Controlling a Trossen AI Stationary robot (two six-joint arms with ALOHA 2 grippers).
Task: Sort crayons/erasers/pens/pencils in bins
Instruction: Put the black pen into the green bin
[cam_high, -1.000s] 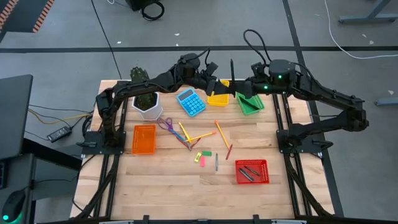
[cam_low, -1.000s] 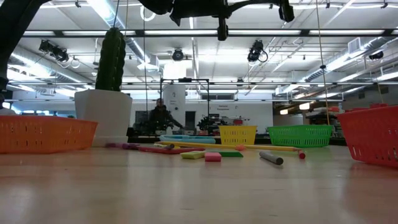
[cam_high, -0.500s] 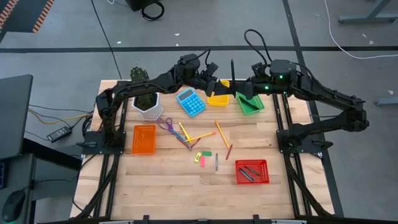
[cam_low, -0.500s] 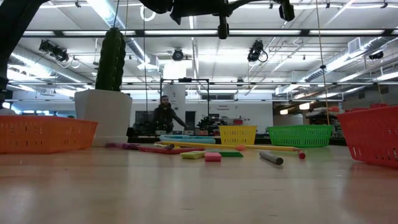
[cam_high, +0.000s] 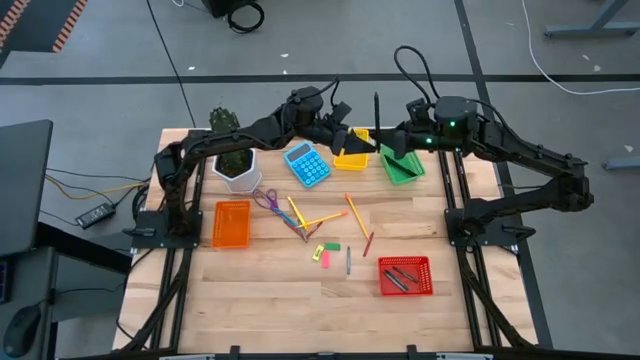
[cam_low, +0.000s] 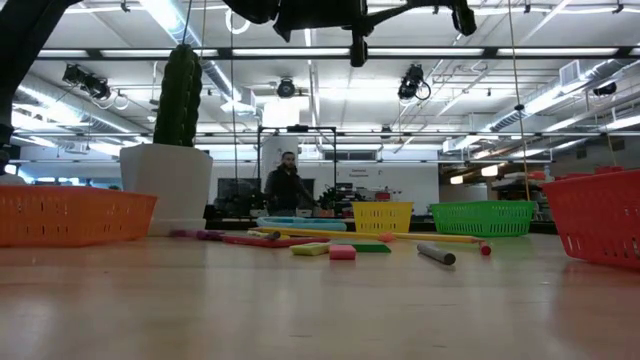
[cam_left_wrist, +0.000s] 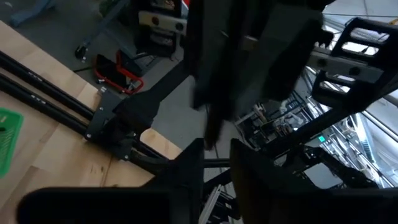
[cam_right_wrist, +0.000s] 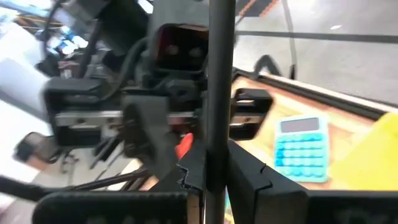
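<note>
1. Table (cam_high: 260, 300): wooden top, carrying everything listed below.
2. Right gripper (cam_high: 378, 133): hovering at 12 o'clock above the table's far edge, between the yellow and green bins. Its fingers (cam_right_wrist: 245, 174) are pinching a black pen (cam_high: 376, 110) standing upright between them.
3. Left gripper (cam_high: 352, 138): hanging just beside the right one, over the yellow bin; its fingers (cam_left_wrist: 186, 171) are standing slightly spread, just off the pen.
4. Bins: orange (cam_high: 231, 223) sitting at 9 o'clock, yellow (cam_high: 350, 158) at 12, green (cam_high: 403, 165) at 1, red (cam_high: 405, 276) at 5 with dark pens lying inside.
5. Plant pot (cam_high: 237, 166) sitting at 10 o'clock; blue calculator (cam_high: 306, 164) at 11.
6. Scissors (cam_high: 266, 200), purple-handled, lying near centre.
7. Pencils (cam_high: 356, 213), yellow and orange, lying scattered at centre.
8. Loose grey pen (cam_high: 348, 261) lying at 6 o'clock.
9. Erasers (cam_high: 324, 256), pink and green, lying just beside it.
</note>
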